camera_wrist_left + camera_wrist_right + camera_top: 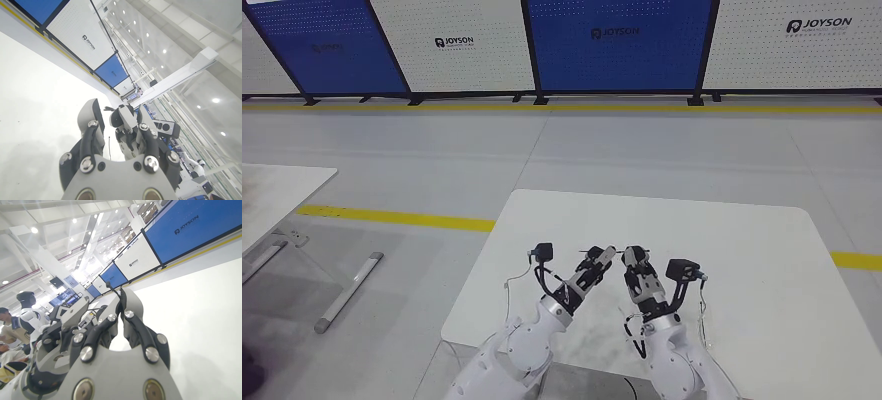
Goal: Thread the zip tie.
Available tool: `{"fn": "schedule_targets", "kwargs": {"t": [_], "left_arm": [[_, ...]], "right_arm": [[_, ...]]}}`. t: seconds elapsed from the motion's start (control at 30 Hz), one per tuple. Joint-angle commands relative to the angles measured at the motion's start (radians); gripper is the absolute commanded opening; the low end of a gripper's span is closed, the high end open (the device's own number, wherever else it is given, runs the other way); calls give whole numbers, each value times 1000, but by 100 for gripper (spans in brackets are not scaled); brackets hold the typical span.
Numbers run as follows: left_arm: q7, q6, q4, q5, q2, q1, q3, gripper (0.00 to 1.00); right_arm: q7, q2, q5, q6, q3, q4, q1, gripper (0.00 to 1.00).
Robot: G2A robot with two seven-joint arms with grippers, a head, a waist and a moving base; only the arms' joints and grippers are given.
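Right end effector (121,298) pinching zip tie (113,289), near table (742,250) front edge

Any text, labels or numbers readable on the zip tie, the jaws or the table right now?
Zip tie: none.
Left gripper, right gripper: none on the jaws.
Table: none.
Panels behind: brand logo print only, faint on the blue ones.
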Motion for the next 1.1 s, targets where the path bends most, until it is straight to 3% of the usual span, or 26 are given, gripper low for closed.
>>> {"fn": "schedule_targets", "kwargs": {"t": [0.0, 0.37, 0.5, 0.57, 1.07], "left_arm": [[2, -1, -2, -2, 0, 1, -2, 32], [3, 4, 0, -1, -1, -2, -3, 5], [2, 3, 2, 4, -1, -1, 0, 6], [2, 2, 2, 7, -1, 0, 1, 0], [-12, -21, -5, 11, 0, 9, 4, 0]], "right_arm": [[-1, 1, 1, 1, 5, 1, -1, 0], [-10, 3, -5, -5, 8, -9, -11, 0], [-12, 3, -9, -5, 6, -14, -14, 0], [-13, 3, -11, -5, 5, -16, -14, 0], [13, 6, -15, -9, 2, -20, -15, 0]]}}
